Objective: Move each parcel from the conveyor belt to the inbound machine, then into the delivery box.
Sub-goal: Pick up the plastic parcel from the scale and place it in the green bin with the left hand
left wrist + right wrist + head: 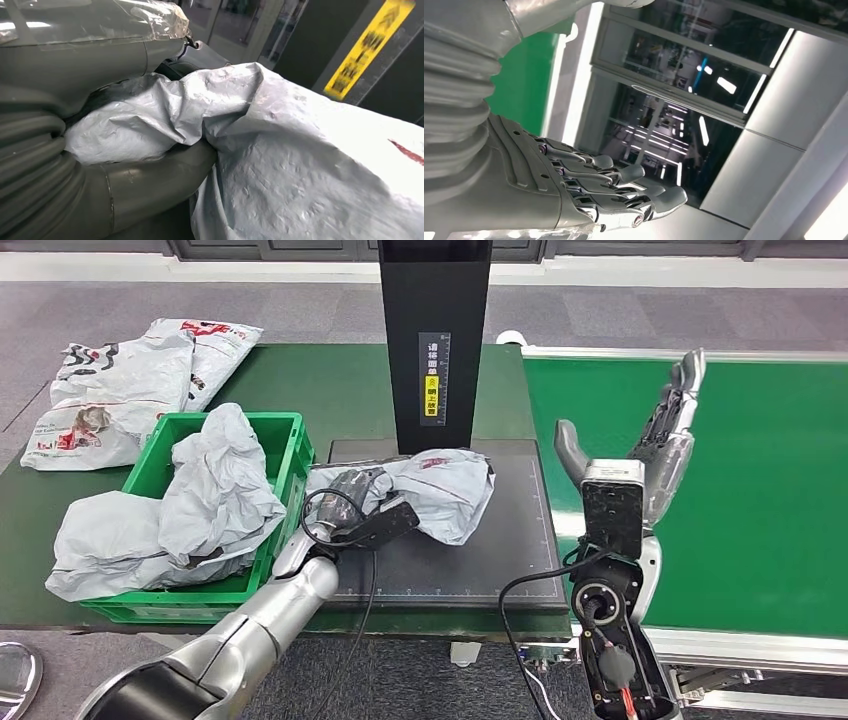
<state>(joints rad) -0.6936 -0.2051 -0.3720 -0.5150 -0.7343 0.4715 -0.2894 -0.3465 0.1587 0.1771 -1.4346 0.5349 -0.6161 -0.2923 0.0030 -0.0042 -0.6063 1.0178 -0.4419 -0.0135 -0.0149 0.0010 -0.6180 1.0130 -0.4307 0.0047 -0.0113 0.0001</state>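
Parcel [447, 490] is sitting on the dark plate of the inbound machine [440, 560], right at the foot of its black post [433, 340]. It's a crumpled grey poly bag, and its near-left end is gripped by the left hand [350, 508]. In the left wrist view the thumb [150, 185] is seen tucked under a fold of the bag [300, 165] with the film bunched against the palm, so the fingers look closed on it, though how deep the grip goes can't be told.

The right hand [650, 445] is held up over the edge of the green belt [740, 490], fingers [624, 192] stretched out flat and nothing in them.

So the scan stop seems to be done or nearly so, and the step in hand is probably the carry over to the green box [270, 435] just left of the plate. That box is already piled high with bags [215, 490], one spilling over its left wall onto the bench [340, 390].

Tips for doing it well:
- bag should be lifted clear of the plate before it's swung left, since loose film drags and snags
- box wall needs to be cleared, not clipped
- it's best dropped onto the pile toward the back, so it doesn't slide out
- a thin pinch of film can slip, so the grip is worth being kept firm
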